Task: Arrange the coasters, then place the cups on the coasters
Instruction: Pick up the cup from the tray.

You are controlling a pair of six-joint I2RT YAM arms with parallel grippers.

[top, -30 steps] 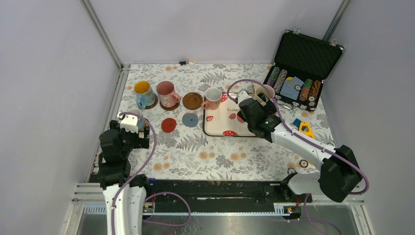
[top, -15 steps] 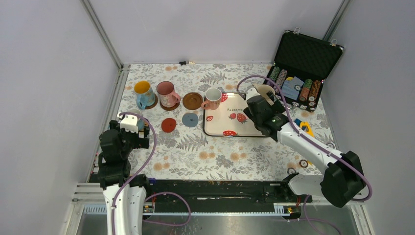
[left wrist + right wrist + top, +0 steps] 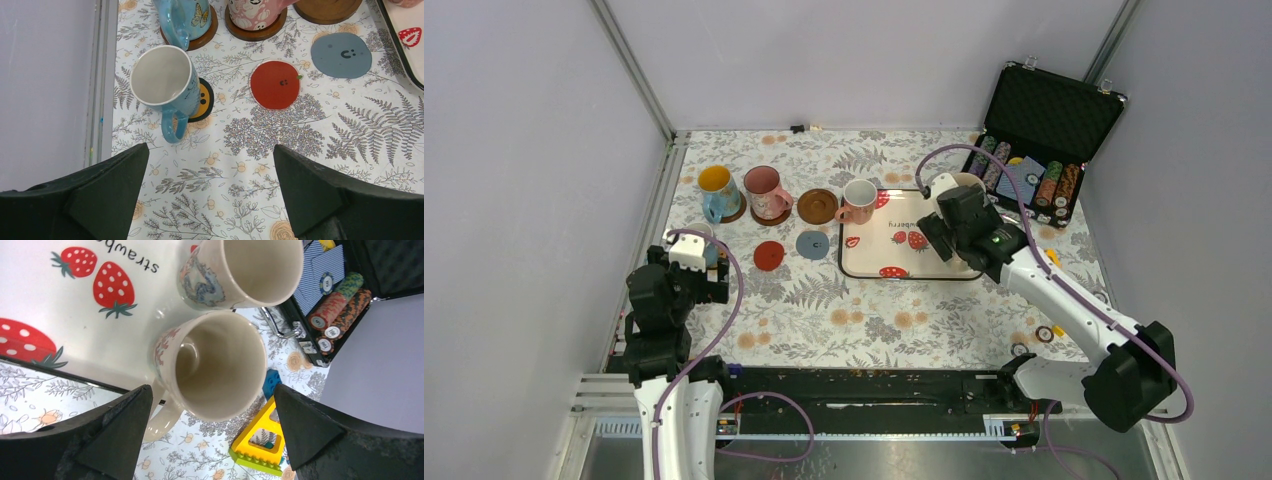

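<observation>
1. Wide-open, the right pincer (image 3: 211, 390) hangs over a cream ceramic mug (image 3: 215, 370), one black finger (image 3: 115, 430) on each side of it, and grips nothing
2. This mug stands upright at the right end of a white rectangular tray printed with red strawberries (image 3: 75, 315), its handle reaching out over the tray's rim
3. Just beside it, farther back on the tray, stands a second cream mug (image 3: 250, 270)
4. At the tray's far left corner stands a salmon-pink mug with a white inside (image 3: 859, 200)
5. An open black case of striped poker chips (image 3: 340, 295) and a yellow plastic triangle (image 3: 257, 440) lie beyond the tray's right end
6. Equally wide and empty, the left pincer (image 3: 211, 150) hovers above the flowered tablecloth (image 3: 300, 150), near a white-and-blue mug (image 3: 162, 82)
7. That mug is upright, and a black round coaster with an orange centre (image 3: 204, 100) shows from under one side; whether the mug sits squarely on it I cannot tell
8. A red round coaster (image 3: 275, 85) and a grey-blue round coaster (image 3: 341, 55) lie bare on the cloth, near each other but apart
9. Along the back row, a blue mug with a yellow inside (image 3: 716, 190) and a pink mug (image 3: 766, 190) each stand on a dark brown round coaster (image 3: 255, 34)
10. A third dark brown coaster (image 3: 818, 206) lies bare between the pink mug and the tray
</observation>
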